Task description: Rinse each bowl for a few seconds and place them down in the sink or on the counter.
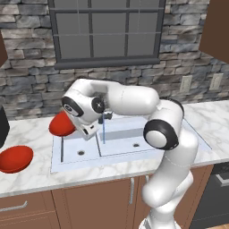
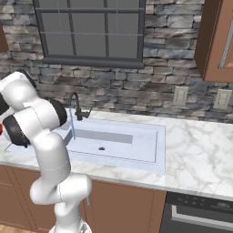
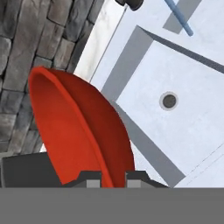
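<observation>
Two red bowls: one point(image 1: 61, 125) pinched at its rim by the jaws above the sink point(image 1: 116, 147), the other point(image 1: 15, 159) on the surface point(image 1: 214, 120)

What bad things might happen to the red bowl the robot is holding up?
The fingers pinch only the thin rim of the held bowl, tilted on edge above the sink, so it might slip and drop into the basin. The water stream falls to the bowl's right, so the rinse could miss. The other bowl sits near the counter edge.
</observation>
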### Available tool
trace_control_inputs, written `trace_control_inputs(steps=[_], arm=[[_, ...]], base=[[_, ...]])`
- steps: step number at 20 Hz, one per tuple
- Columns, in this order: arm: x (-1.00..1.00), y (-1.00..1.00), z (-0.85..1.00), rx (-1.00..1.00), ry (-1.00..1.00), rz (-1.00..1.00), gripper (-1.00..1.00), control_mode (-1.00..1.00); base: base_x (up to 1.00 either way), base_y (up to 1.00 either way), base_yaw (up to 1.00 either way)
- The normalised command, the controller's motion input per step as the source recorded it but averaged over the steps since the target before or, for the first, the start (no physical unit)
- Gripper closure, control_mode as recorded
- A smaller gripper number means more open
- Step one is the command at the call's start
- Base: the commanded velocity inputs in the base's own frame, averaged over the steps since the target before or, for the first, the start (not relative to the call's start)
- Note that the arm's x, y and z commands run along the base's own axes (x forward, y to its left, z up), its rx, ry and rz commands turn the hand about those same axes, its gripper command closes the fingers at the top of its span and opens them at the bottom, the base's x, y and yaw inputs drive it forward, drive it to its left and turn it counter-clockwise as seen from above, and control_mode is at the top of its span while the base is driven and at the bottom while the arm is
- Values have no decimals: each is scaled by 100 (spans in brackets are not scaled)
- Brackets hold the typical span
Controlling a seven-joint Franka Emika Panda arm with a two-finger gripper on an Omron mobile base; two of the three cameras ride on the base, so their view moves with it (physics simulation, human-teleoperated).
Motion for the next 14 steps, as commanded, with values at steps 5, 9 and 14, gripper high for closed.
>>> trace_control_inputs(steps=[5, 9, 14], arm=[[2, 59, 0, -8, 9, 0, 100, -100], [8, 46, 0, -7, 10, 0, 100, -100], [23, 29, 0, -2, 7, 0, 100, -100]], base=[[0, 0, 0], [0, 0, 0], [0, 0, 0]])
